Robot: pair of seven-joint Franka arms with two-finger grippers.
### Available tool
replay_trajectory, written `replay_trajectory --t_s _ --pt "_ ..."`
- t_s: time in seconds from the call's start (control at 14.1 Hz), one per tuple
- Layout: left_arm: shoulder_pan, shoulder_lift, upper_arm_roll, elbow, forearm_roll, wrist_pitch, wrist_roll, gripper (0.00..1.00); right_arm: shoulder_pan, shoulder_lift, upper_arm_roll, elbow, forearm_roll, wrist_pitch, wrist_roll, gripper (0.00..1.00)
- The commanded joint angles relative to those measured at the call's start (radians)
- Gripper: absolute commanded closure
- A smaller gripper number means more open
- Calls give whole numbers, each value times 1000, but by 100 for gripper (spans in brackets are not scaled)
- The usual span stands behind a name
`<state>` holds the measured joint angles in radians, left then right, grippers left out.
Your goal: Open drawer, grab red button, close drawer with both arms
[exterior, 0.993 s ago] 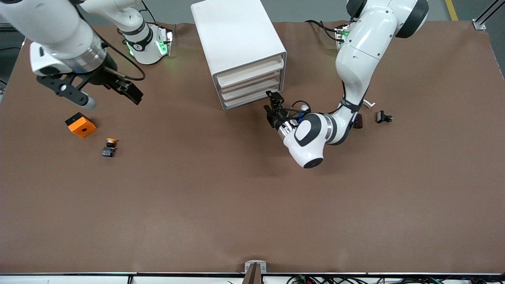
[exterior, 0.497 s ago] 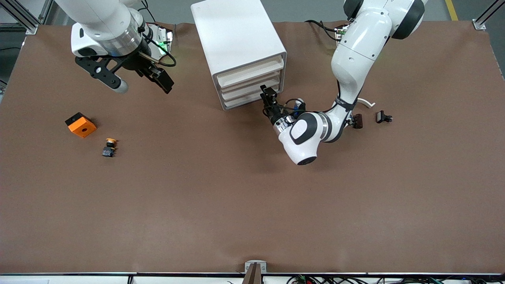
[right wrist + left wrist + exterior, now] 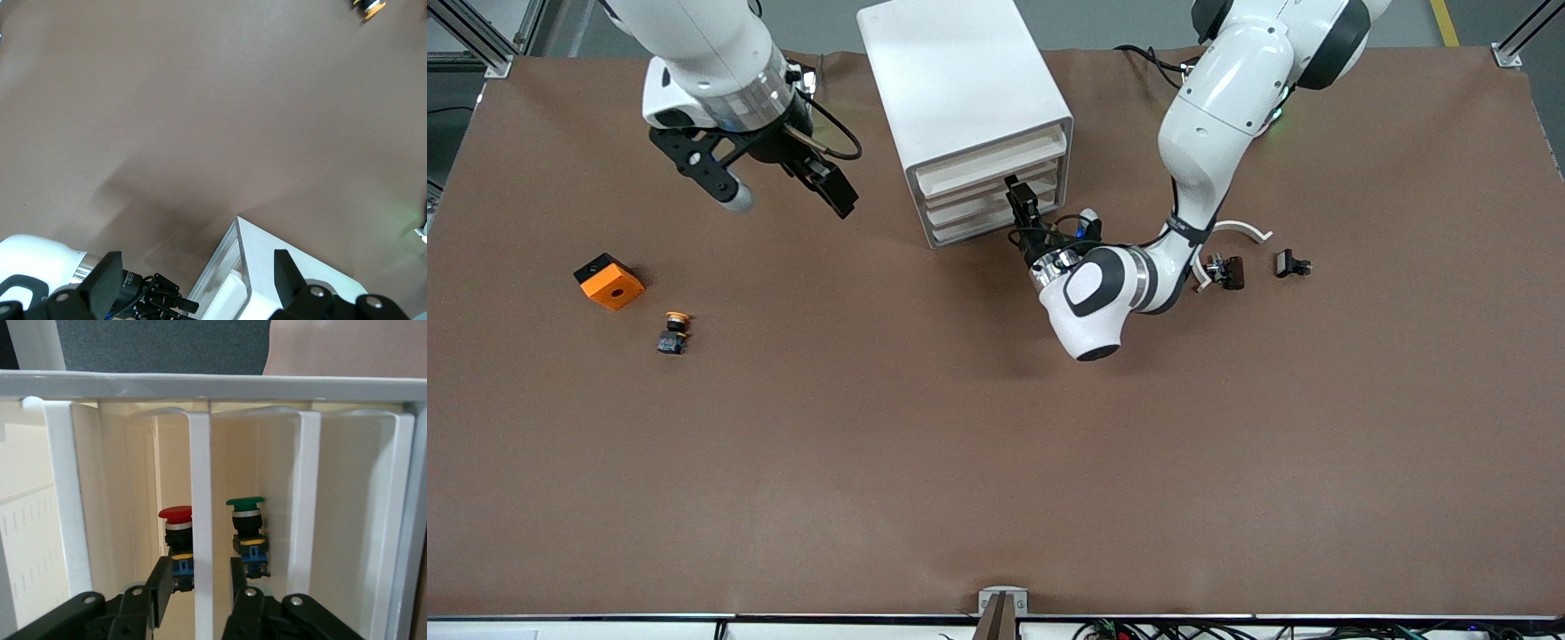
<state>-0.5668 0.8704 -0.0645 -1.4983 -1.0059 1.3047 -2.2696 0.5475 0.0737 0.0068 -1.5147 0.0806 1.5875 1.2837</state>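
White drawer unit [image 3: 967, 107] stands at the counter's edge by the arms' bases, drawers looking shut. Left claw [image 3: 1021, 206] is at the drawer fronts; its wrist view shows fingers [image 3: 160, 587] straddling a white vertical bar [image 3: 200, 520], partly closed, contact w/ it not clear. Thru the bars: red button [image 3: 177, 543] beside a green one [image 3: 247, 537], inside. Right claw [image 3: 778, 182] hovers wide open, empty, over the counter near the unit. Judged: opening barely begun; grab & close still left.
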Motion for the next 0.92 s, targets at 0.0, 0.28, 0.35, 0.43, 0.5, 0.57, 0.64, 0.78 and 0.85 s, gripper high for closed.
replay_trajectory --t_s 0.0,0.28,0.35,0.43,0.5,0.57,0.64,0.78,0.85 --pt "-5 18 0 15 -22 -19 -31 64 29 21 -8 19 15 9 28 0" --pt "-10 25 0 15 -46 -19 -34 74 49 41 -8 19 16 31 107 0" --pt "-15 30 0 15 -48 -19 -42 74 52 44 -8 24 16 31 108 0" --pt "-16 32 0 15 -48 -19 -45 74 52 49 -8 27 16 29 108 0" --pt "-18 38 0 15 -48 -18 -48 74 54 52 -8 27 18 29 108 0" --pt "-18 38 0 15 -48 -19 -48 74 54 54 -8 28 18 29 109 0" --pt "-18 38 0 15 -48 -19 -48 74 58 55 -8 28 18 29 109 0" --pt "-21 38 0 15 -48 -19 -50 74 60 55 -8 30 18 31 108 0" --pt "-22 39 0 15 -48 -19 -56 76 60 54 -8 30 18 31 108 0"
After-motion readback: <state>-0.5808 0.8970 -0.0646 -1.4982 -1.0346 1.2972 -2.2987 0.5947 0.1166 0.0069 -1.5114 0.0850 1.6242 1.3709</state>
